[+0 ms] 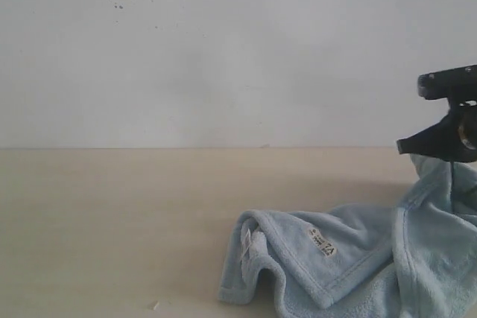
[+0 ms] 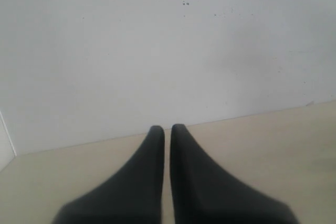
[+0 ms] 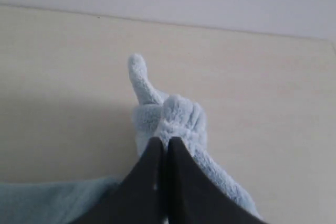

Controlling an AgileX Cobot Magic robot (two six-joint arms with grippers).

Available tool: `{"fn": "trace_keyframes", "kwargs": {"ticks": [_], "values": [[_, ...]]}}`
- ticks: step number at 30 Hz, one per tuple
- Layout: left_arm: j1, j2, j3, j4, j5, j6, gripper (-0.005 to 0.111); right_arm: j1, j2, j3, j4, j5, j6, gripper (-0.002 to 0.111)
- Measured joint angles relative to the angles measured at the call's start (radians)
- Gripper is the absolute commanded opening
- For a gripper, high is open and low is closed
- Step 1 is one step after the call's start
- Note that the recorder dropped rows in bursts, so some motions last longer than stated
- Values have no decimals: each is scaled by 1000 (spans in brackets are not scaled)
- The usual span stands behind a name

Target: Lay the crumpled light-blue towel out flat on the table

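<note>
I have barely begun: the towel [image 1: 350, 258] lies bunched at the right of the counter [image 1: 112, 221], label [image 1: 322, 242] up, none of it flat. My right claw [image 3: 165, 141] is clamped on a raised tuft of it. My left claw [image 2: 167, 129] is pressed together, empty, over the counter. Only a small white scrap [image 1: 155, 305] lies in the spreading path.

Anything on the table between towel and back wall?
No, just bare table between the towel and the wall in the exterior view; the right wrist view agrees.
</note>
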Motion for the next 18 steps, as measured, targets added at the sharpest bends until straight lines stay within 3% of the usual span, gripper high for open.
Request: {"fn": "trace_keyframes", "kwargs": {"ticks": [7, 18], "values": [[0, 0, 0, 0, 0, 0, 4, -120, -296, 283, 0, -52, 102, 0], [0, 0, 0, 0, 0, 0, 4, -129, -695, 555, 7, -5, 123, 0]]}}
